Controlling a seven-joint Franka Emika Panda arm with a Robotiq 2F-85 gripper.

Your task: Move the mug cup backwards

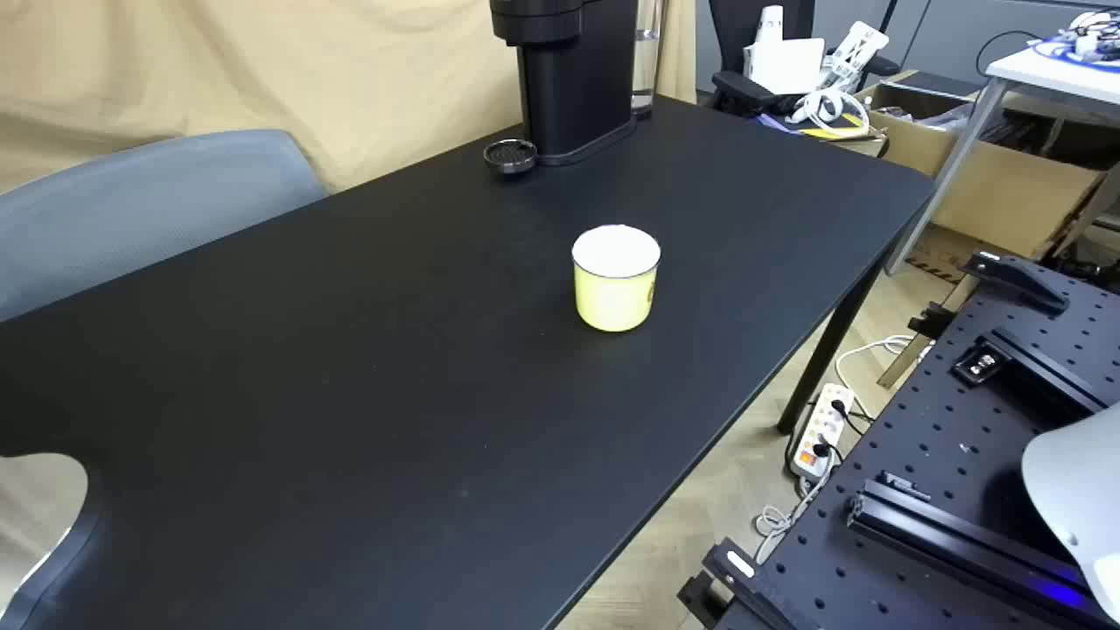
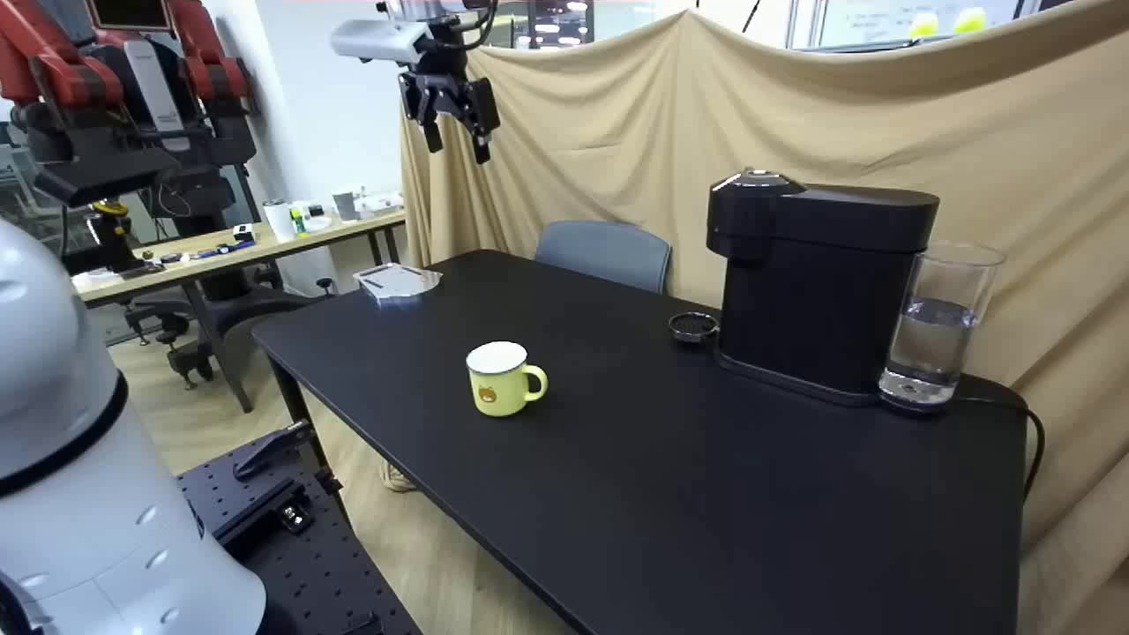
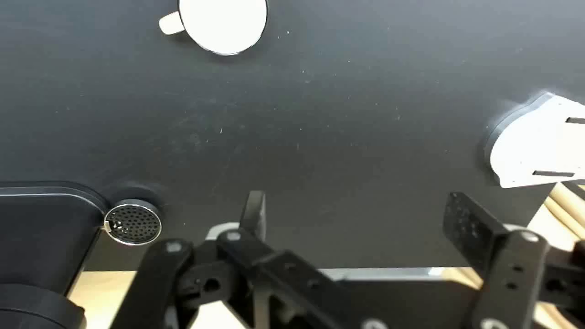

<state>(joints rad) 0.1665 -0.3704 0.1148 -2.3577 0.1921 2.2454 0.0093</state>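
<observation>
The wrist view had the end effector (image 3: 358, 219) spread wide with nothing in its grip, the mug (image 3: 224, 23) cut off at the upper edge. In an exterior view the mug (image 1: 614, 297) stood upright on the tabletop (image 1: 350, 394), apart from the coffee machine (image 1: 577, 96). In an exterior view the end effector (image 2: 459, 150) hung high, well apart from the mug (image 2: 498, 388). I reckoned the approach was in hand, the grasp not yet made; next it would have to swing across and lower around the mug.

You have pale wood-patterned floor (image 1: 713, 490) below a black round-cornered worktop (image 2: 653, 450), and draped tan cloth (image 2: 609, 123) behind a blue-grey chair (image 2: 604, 251) (partly hidden).
</observation>
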